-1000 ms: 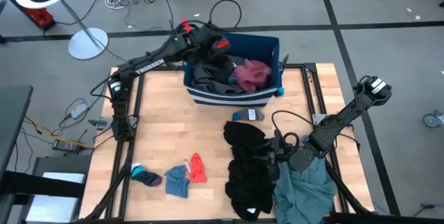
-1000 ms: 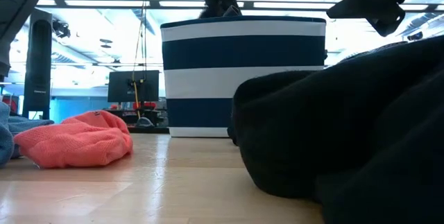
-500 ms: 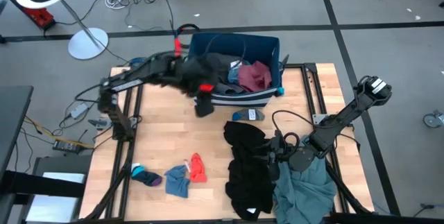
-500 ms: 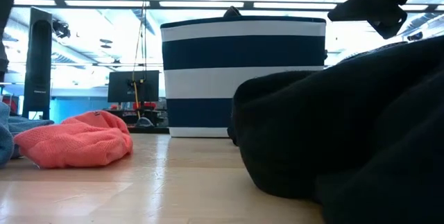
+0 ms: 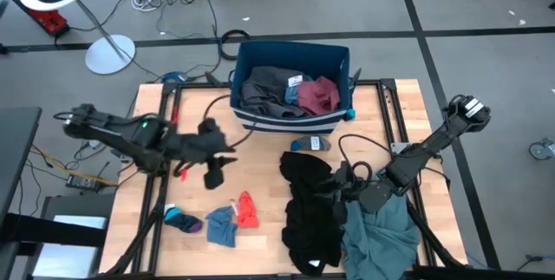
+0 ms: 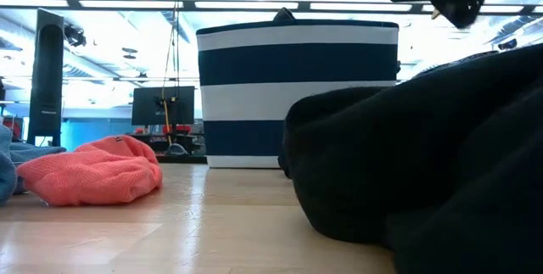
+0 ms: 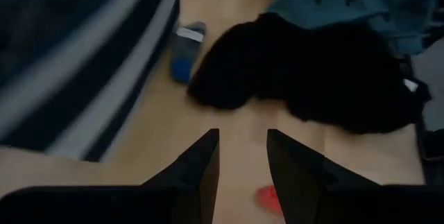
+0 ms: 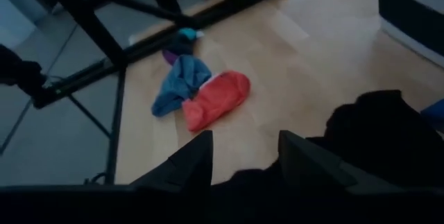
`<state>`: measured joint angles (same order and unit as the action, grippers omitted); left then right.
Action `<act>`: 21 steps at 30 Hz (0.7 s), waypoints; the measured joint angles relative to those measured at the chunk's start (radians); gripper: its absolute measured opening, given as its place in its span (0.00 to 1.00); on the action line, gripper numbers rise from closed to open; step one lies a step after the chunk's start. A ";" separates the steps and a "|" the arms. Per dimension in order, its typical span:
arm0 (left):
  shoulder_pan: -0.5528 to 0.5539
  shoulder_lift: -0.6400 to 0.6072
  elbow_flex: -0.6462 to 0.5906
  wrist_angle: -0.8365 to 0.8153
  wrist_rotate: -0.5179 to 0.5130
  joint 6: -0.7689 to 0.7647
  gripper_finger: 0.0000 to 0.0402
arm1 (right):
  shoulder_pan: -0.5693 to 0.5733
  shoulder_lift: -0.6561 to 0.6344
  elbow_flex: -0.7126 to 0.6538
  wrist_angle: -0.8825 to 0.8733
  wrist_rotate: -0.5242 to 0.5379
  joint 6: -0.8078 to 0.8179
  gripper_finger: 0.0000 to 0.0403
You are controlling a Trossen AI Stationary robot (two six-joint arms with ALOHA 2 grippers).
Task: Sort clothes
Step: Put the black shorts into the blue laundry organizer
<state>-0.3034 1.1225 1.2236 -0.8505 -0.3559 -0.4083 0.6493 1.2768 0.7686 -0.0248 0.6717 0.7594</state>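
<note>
My left gripper (image 5: 213,164) has swung away from the striped bin (image 5: 290,122) since half a second ago and now hangs over bare table in front of the bin's left corner, fingers (image 7: 201,161) parted a little, holding nothing. My right gripper (image 5: 336,188) stays above the black garment (image 5: 308,206) in front of the bin, jaws apart, empty. Dark grey (image 5: 264,89) and maroon (image 5: 317,94) clothes lie inside the bin; the red piece (image 5: 247,210) lies well in front of it.
</note>
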 joint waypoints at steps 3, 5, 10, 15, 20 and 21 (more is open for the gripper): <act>-0.026 -0.120 -0.213 0.147 0.002 -0.050 0.31 | -0.024 0.013 0.122 -0.213 -0.043 0.024 0.40; -0.033 -0.181 -0.332 0.224 0.019 -0.072 0.31 | -0.032 0.040 0.222 -0.360 -0.050 0.030 0.39; -0.033 -0.290 -0.538 0.409 0.063 -0.101 0.31 | -0.057 0.182 0.496 -0.719 -0.123 0.093 0.38; -0.034 -0.350 -0.623 0.468 0.082 -0.102 0.31 | -0.070 0.364 0.712 -0.989 -0.211 0.204 0.37; -0.033 -0.359 -0.640 0.466 0.089 -0.097 0.31 | -0.070 0.498 0.809 -1.123 -0.293 0.290 0.37; -0.033 -0.359 -0.640 0.467 0.093 -0.097 0.31 | -0.071 0.516 0.812 -1.129 -0.305 0.304 0.37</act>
<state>-0.3367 0.7636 0.5835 -0.3840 -0.2633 -0.5056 0.5783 1.7925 1.5802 -1.1537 0.3671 1.0632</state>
